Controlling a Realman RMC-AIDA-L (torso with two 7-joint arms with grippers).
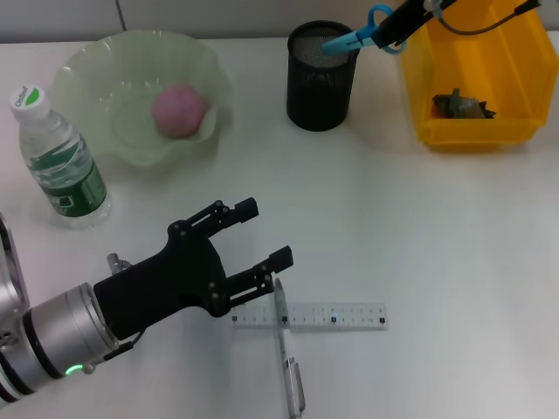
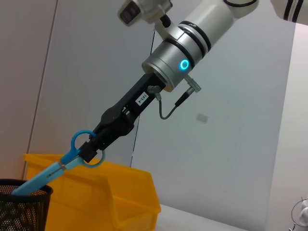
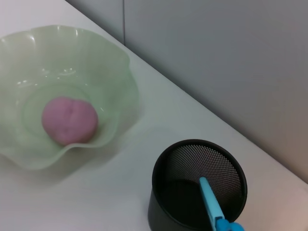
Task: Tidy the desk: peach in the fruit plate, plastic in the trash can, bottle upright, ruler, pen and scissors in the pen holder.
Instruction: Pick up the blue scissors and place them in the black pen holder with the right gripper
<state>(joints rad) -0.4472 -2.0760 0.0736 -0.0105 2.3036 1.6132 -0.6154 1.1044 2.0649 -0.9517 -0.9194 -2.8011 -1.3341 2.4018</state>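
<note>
My right gripper [image 1: 395, 31] [image 2: 96, 146] is shut on the handle of the blue scissors [image 1: 358, 37] [image 2: 55, 168] [image 3: 212, 208]. It holds them tilted, with the blade tips inside the black mesh pen holder [image 1: 321, 78] [image 2: 24, 207] [image 3: 197, 187]. My left gripper [image 1: 262, 234] is open at the front left, its fingers just left of the pen [image 1: 288, 349], which lies across the clear ruler [image 1: 336, 316]. The pink peach [image 1: 179, 111] [image 3: 70, 120] lies in the green fruit plate [image 1: 87, 61] [image 3: 120, 62]. The bottle [image 1: 57, 161] stands upright at the left. Crumpled plastic [image 1: 458, 105] lies in the yellow trash can [image 1: 476, 131] [image 2: 125, 202].
The trash can stands right beside the pen holder at the back right. A grey wall runs behind the desk. Bare white desk lies at the middle and right front.
</note>
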